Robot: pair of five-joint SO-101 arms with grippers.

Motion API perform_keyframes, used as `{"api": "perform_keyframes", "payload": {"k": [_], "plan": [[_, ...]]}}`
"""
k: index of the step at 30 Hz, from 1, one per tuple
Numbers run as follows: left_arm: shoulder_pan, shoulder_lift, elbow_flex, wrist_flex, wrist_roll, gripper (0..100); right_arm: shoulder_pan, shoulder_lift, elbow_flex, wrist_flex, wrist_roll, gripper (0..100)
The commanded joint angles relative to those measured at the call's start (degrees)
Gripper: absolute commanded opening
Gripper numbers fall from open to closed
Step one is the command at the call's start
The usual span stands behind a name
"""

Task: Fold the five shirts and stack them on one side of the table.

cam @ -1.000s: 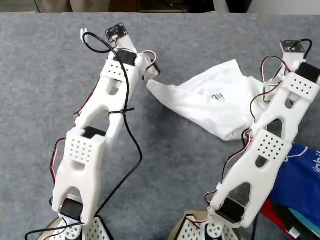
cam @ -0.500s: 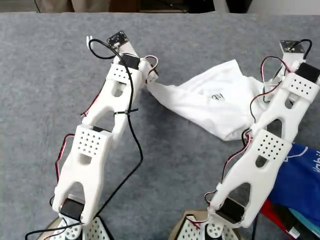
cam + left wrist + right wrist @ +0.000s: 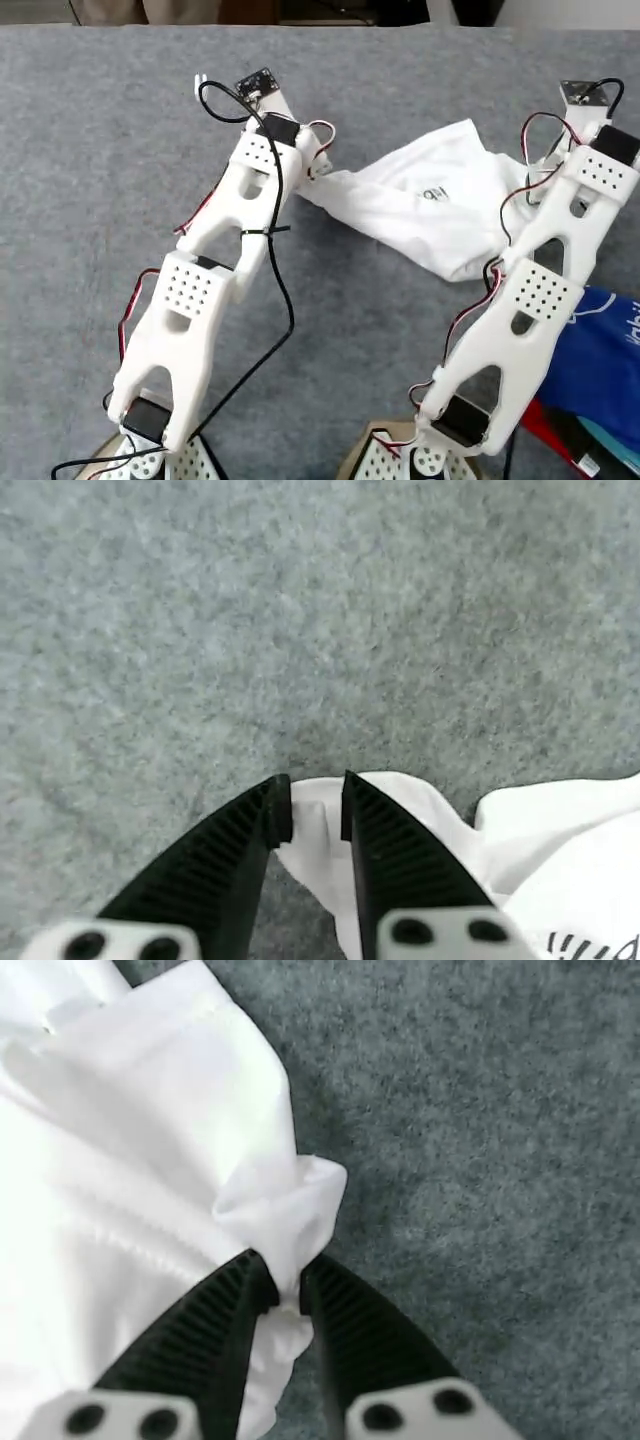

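One white shirt, small dark print. Mottled grey table. A blue garment, white lettering. Black, ribbed: left gripper, right gripper. White arms.

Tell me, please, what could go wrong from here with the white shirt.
The left gripper is closing on only a thin edge of the white shirt, so the cloth could slip out. The right gripper holds a bunched fold, which might leave creases or make the fold uneven.

Two arms, five shirts, one table
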Motion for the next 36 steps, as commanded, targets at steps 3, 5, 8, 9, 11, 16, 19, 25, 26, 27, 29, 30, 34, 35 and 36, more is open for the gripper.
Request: {"api": "perform_keyframes", "payload": {"k": [3,5,8,9,11,16,19,25,26,27,29,30,34,35,36], "plan": [[0.3,-0.7,-2.8,1.8,0.2,5,-0.2,-0.3,0.0,-1.1,0.5,0.5],[0.1,-0.7,-2.6,2.0,-1.3,2,-0.2,-0.3,0.0,-1.1,0.5,0.5],[0.3,-0.7,-3.1,4.3,-3.0,2,-0.2,-0.7,-0.5,-1.1,0.5,0.5],[0.2,-1.0,-3.1,4.8,-2.7,2,-0.2,-0.7,-1.7,-1.1,0.5,0.5],[-0.2,-1.3,-3.5,6.0,-2.7,2,-0.2,-0.4,-4.7,-0.4,0.5,0.5],[-3.1,-1.3,-13.0,14.6,-3.3,2,-1.1,-0.5,-14.8,5.8,4.0,4.5],[-5.8,-1.3,-20.2,20.4,-5.3,2,-1.2,-0.9,-17.7,5.9,4.6,11.3],[-14.2,-2.1,-29.5,26.1,-9.1,2,-1.3,-4.4,-17.5,5.9,4.6,16.3],[-15.7,-3.3,-29.3,26.1,-9.7,2,-1.4,-5.0,-17.5,5.9,4.6,16.3],[-17.1,-4.5,-28.7,26.1,-10.6,2,-1.6,-5.5,-17.4,5.9,4.6,16.3],[-19.3,-7.0,-26.2,26.1,-12.0,2,-2.0,-6.1,-17.3,5.9,4.6,16.0],[-20.4,-8.3,-25.0,26.1,-12.8,2,-2.6,-6.1,-17.3,5.8,4.6,16.1],[-24.5,-13.7,-19.3,26.1,-17.1,2,-6.1,-5.9,-17.1,5.5,4.0,16.1],[-25.4,-14.7,-17.4,26.1,-18.5,2,-7.7,-5.5,-17.1,5.5,3.9,16.1],[-26.3,-15.7,-15.5,26.1,-19.7,2,-9.4,-5.0,-17.2,5.5,3.2,16.1]]}}
